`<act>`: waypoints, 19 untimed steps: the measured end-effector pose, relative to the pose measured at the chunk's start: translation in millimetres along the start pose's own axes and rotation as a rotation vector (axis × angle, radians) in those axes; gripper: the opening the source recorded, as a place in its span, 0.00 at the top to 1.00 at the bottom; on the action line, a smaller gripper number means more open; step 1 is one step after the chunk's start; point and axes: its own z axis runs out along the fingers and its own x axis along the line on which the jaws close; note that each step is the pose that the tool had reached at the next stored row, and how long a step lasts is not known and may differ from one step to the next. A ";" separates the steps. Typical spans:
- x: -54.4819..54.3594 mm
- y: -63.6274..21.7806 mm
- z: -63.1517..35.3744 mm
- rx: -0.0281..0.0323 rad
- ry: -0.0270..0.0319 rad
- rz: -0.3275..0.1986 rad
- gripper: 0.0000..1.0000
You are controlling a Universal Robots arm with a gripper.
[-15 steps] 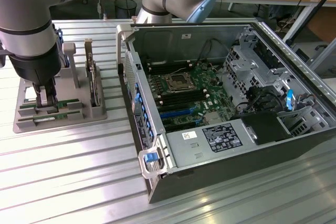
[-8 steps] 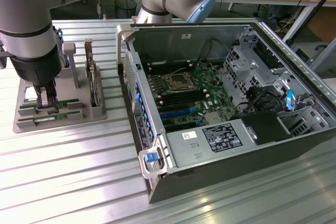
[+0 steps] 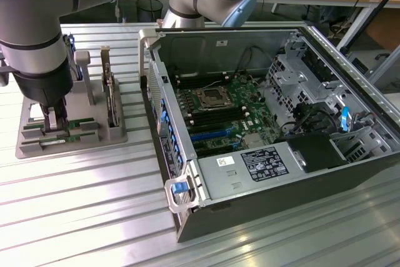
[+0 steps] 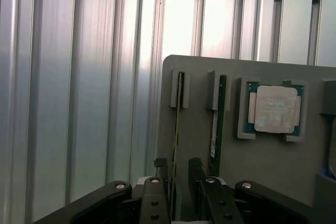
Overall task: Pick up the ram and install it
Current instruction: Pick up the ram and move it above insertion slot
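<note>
**Pincer spread over the ram in the tray**

The arm (image 3: 37,48) stands at the exterior view's left, its thick grey last links pointing straight down over a grey tray (image 3: 115,134). The pincer (image 4: 177,165) hangs low at the tray, its black fingers (image 4: 160,174) spread apart. They stand one on each side of the ram (image 4: 179,114) with a gap on both sides, so nothing is pinched.

The ram is a long, thin board set on edge in a narrow slot of the tray, seen edge-on as a dark strip. It runs from a raised grey end block back between the fingers. A second stick (image 4: 219,114), green along its face, sits in a parallel slot just beside it. Past that stick, a square silver processor (image 4: 275,109) with a green rim lies flat in a shallow square recess. An upright card (image 3: 112,101) stands at the tray's side nearer the case.

The tray is matte grey with rounded corners. It rests on a worktop (image 3: 94,204) of ribbed, shiny aluminium slats.

At the exterior view's right lies an open case (image 3: 281,207) of dark metal. Inside it are a green motherboard (image 3: 231,110) with long dark slots, a labelled silver box and cables.
</note>
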 end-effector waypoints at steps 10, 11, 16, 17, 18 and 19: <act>0.1 4.4 15.9 -0.0001 0.0001 0.000 0.70; 0.1 4.6 17.0 0.0000 0.0000 0.000 0.70; 0.2 5.2 20.8 -0.0001 0.0001 0.000 0.70; 0.2 5.2 20.8 -0.0002 0.0001 0.000 0.70; 0.1 5.2 20.8 -0.0002 0.0001 0.000 0.70; 0.1 5.2 20.8 -0.0001 0.0001 0.000 0.70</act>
